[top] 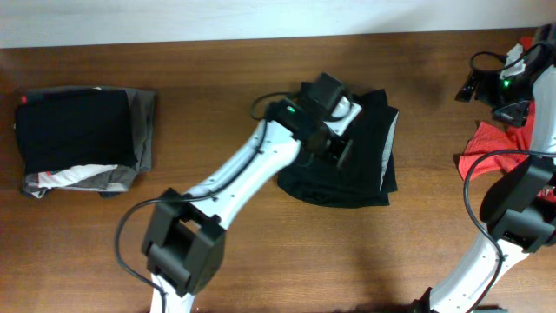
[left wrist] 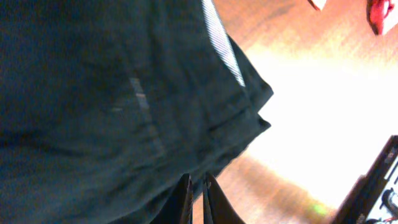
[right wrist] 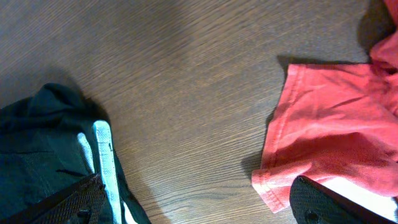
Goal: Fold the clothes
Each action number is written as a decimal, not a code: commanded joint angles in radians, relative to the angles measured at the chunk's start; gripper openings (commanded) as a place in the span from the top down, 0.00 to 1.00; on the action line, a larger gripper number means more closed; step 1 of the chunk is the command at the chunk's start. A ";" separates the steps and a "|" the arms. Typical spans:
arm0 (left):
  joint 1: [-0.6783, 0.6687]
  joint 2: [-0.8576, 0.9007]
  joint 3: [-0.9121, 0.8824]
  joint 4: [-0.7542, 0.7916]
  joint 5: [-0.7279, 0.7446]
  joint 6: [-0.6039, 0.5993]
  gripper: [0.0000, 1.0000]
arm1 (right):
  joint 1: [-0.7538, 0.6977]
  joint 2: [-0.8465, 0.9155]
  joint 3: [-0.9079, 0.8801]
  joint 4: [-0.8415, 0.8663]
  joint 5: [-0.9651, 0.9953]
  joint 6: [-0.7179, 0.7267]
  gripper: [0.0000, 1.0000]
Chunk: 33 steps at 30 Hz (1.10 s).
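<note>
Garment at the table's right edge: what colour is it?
The garment is plain red-orange, clearest in the right wrist view.

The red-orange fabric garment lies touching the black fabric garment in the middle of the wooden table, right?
Not quite. The red-orange fabric garment lies apart from the black fabric garment in the middle of the wooden table, with bare wood between them. The overhead view shows it.

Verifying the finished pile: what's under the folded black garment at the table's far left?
Under the folded black garment lies a grey garment, sticking out along the right and bottom edges, with a white stripe showing. Anything else beneath is covered by the black one.
</note>
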 commanded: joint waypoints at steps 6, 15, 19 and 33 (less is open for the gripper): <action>-0.048 0.205 -0.002 -0.016 -0.045 -0.084 0.92 | -0.008 -0.027 0.020 0.000 0.002 -0.005 0.01; 0.020 0.297 -0.001 -0.172 -0.293 -0.073 0.92 | -0.009 -0.027 0.020 0.000 0.002 -0.005 0.01; 0.095 0.294 -0.001 -0.253 -0.496 -0.067 0.92 | -0.009 -0.027 0.020 0.000 0.002 -0.005 0.01; 0.422 0.281 0.188 -0.286 -0.743 -0.068 0.83 | -0.009 -0.027 0.020 0.000 0.002 -0.005 0.01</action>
